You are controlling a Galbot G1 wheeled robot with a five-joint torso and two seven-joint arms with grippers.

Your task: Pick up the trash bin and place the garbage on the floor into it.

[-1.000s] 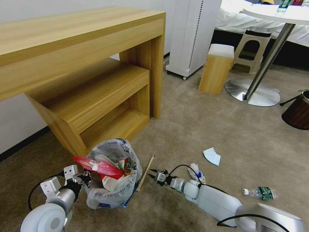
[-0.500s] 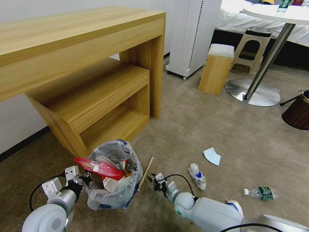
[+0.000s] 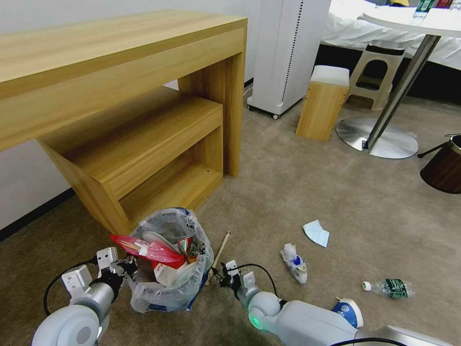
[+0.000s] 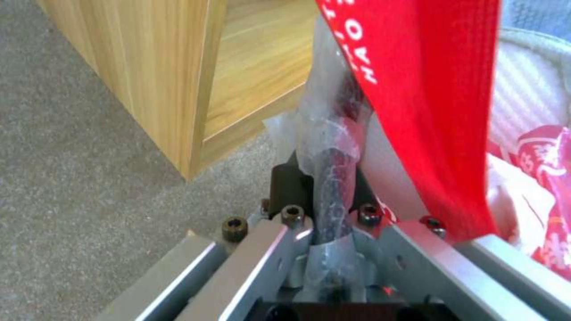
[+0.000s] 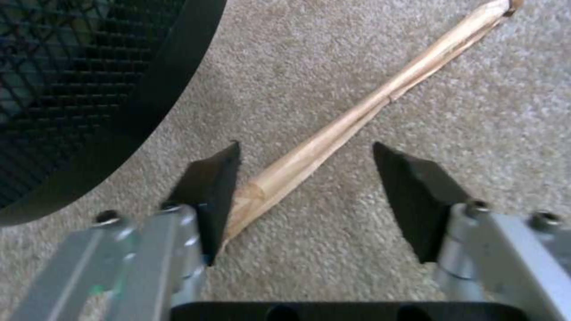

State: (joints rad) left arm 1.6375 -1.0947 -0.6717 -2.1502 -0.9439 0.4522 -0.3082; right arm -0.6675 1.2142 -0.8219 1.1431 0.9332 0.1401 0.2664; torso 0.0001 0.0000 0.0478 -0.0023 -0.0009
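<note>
The trash bin [image 3: 165, 288], lined with a crinkled clear bag and stuffed with red wrappers and paper, stands on the carpet beside the desk. My left gripper [image 3: 126, 265] is shut on the trash bin's rim [image 4: 328, 178], bag film pinched between the fingers, with a red wrapper [image 4: 428, 89] hanging beside it. My right gripper [image 3: 217, 276] is low and open, its jaws on either side of the near end of a wooden stick [image 5: 333, 138] lying next to the bin's dark mesh base [image 5: 89, 89]. More garbage on the floor: a crumpled white wrapper [image 3: 294, 262], pale blue paper [image 3: 317, 233], a clear bottle [image 3: 390, 287].
A wooden desk with a lower shelf [image 3: 144, 125] stands close behind the bin. Farther off are a white appliance [image 3: 288, 53], a wooden stool [image 3: 322, 103], a round table's metal base [image 3: 377, 139] and a brown bin [image 3: 444, 168]. Open carpet lies in the middle.
My right arm has swung left and drawn back, bringing its open gripper to the stick's near end beside the bin. The left gripper and bin held still.
</note>
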